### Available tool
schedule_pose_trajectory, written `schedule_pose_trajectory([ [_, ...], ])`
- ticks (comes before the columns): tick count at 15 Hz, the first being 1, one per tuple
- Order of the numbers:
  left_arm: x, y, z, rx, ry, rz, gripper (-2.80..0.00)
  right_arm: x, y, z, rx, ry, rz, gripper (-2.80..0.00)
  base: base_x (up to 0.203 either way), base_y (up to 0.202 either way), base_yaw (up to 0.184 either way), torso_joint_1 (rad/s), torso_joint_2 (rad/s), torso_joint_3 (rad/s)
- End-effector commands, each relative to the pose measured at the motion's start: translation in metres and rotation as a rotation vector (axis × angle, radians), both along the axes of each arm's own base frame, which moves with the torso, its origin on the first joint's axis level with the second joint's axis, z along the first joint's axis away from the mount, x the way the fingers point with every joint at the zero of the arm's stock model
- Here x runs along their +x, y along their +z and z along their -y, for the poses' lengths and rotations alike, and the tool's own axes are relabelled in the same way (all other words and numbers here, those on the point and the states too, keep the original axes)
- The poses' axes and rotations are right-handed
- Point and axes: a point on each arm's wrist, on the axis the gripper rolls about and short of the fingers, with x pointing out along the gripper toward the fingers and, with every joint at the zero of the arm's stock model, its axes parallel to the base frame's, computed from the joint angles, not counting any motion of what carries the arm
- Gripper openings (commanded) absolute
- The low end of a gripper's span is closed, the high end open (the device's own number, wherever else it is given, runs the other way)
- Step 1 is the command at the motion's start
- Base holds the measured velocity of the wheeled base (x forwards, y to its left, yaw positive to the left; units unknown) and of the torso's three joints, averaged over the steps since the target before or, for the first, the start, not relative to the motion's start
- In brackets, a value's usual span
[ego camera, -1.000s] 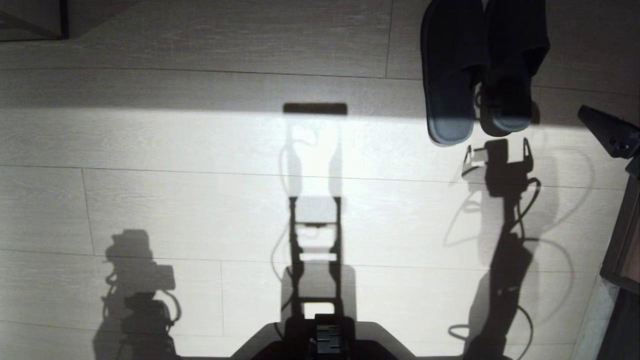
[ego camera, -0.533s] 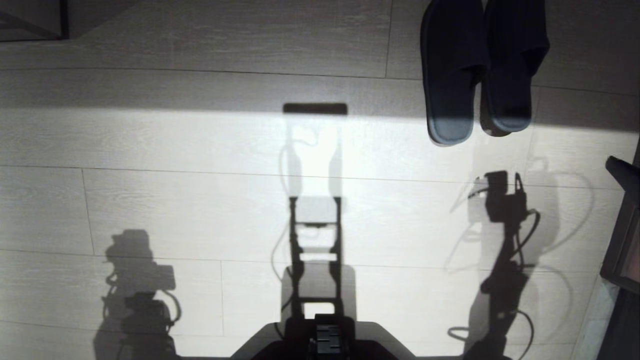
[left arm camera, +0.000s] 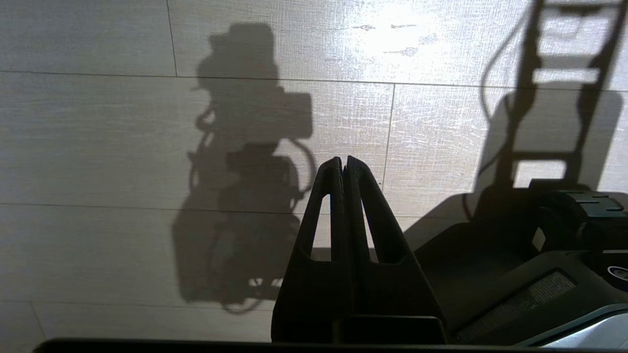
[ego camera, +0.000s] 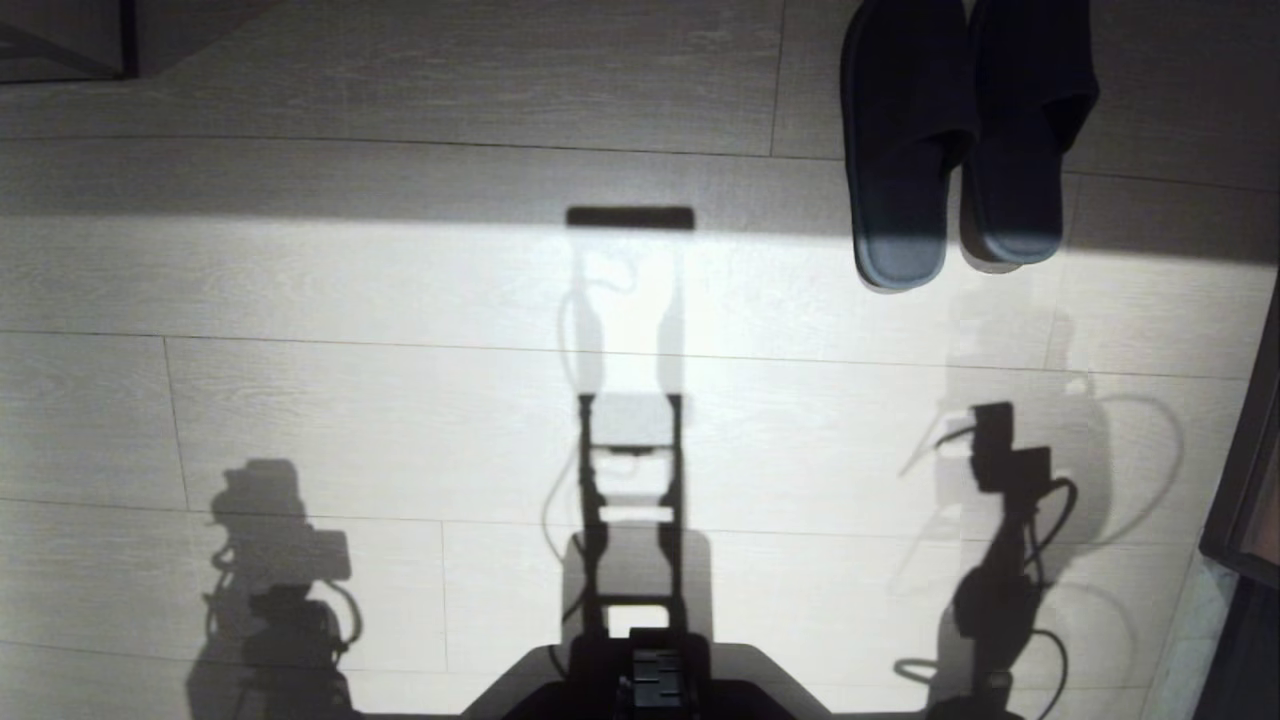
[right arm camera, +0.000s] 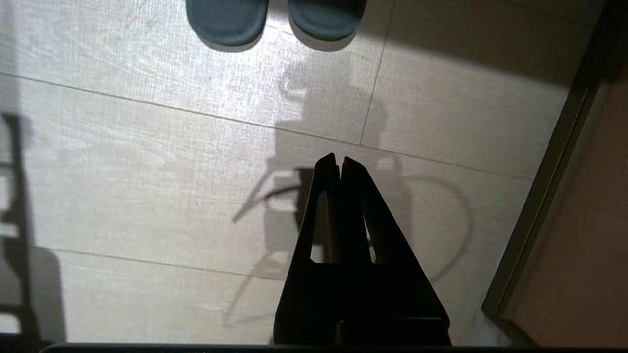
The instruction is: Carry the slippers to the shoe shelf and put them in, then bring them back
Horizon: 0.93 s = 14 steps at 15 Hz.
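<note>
A: Where are the slippers (ego camera: 955, 150)?
B: Side by side on the pale plank floor (ego camera: 400, 400), heels toward the robot.
A: And the fingers?
B: Right gripper (right arm camera: 339, 162) closed, empty, well short of them; left gripper (left arm camera: 342, 162) closed too, over bare floor.

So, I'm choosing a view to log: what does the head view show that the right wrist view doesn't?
Only the head view: the dark navy fabric slippers nearly whole, side by side, and the robot's dark base.
Only the right wrist view: the shut black right gripper above bare floor, holding nothing.
Both: the pale wood-grain plank floor and the slippers' heel ends.
</note>
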Motion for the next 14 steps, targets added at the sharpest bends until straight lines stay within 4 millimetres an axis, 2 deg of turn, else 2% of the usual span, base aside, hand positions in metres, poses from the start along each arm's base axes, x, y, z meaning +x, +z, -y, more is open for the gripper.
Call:
schedule_pose_trajectory([
  [1,0.000,0.000,0.000,0.000,0.000,0.001,-2.80,-0.010,-0.005,0.000,0.000,-0.002,0.018,-2.80,0.000,0.000,0.000,0.000,0.00,0.000],
  [3,0.000,0.000,0.000,0.000,0.000,0.001,-2.80,-0.027,-0.016,0.001,0.003,-0.001,0.021,-2.80,0.000,0.000,0.000,0.000,0.00,0.000],
  [9,0.000,0.000,0.000,0.000,0.000,0.001,-2.80,-0.075,-0.066,0.002,0.003,0.008,-0.019,-2.80,0.000,0.000,0.000,0.000,0.00,0.000],
  [14,0.000,0.000,0.000,0.000,0.000,-0.001,-2.80,-0.093,-0.108,0.002,0.026,0.037,-0.059,-2.80,0.000,0.000,0.000,0.000,0.00,0.000],
])
